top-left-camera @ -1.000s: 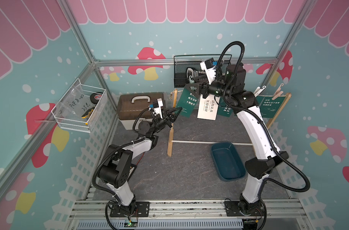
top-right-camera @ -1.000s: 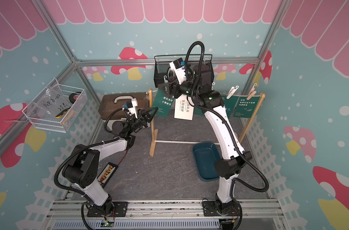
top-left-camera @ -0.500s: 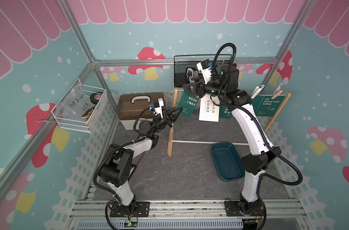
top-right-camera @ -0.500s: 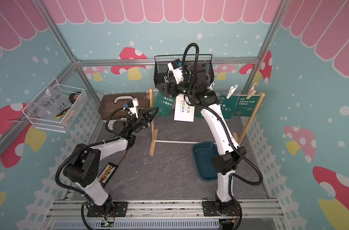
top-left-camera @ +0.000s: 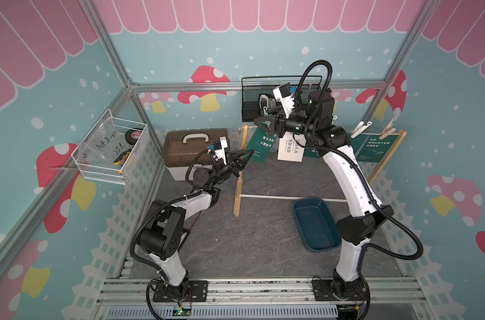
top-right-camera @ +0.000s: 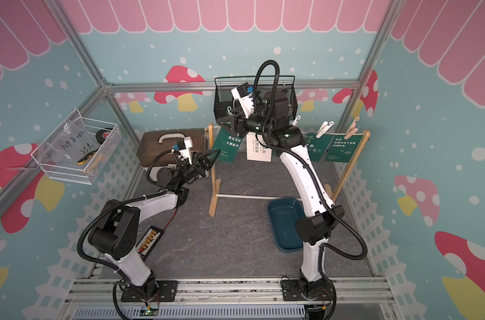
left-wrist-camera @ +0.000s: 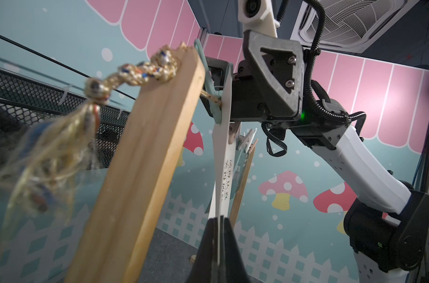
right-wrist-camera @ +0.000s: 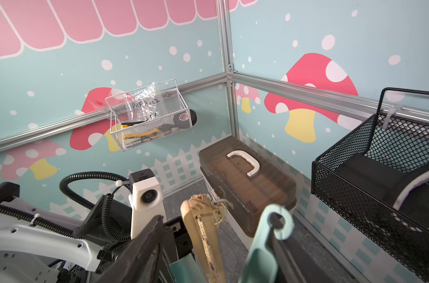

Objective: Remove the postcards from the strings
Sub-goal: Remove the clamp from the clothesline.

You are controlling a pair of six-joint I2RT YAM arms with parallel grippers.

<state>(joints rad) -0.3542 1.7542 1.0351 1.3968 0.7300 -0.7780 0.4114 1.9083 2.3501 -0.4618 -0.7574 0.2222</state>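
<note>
Jaws of the left gripper (top-left-camera: 247,154) pinch the lower corner of the end green postcard (top-left-camera: 263,145); those of the right gripper (top-left-camera: 259,122) stand part open astride its teal clothespin (right-wrist-camera: 269,235) on the string (right-wrist-camera: 206,235). Tugging before the clip opens could tip the wooden rack (top-left-camera: 240,177) or tear the card. Compared with a second ago, the right gripper is narrower and nearer the rack's end.

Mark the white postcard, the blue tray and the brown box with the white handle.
white postcard (top-left-camera: 289,151): in a top view, on the middle of its face.
blue tray (top-left-camera: 316,228): in a top view, on its inner floor.
brown box (top-left-camera: 180,153): in a top view, on its brown lid.
</note>
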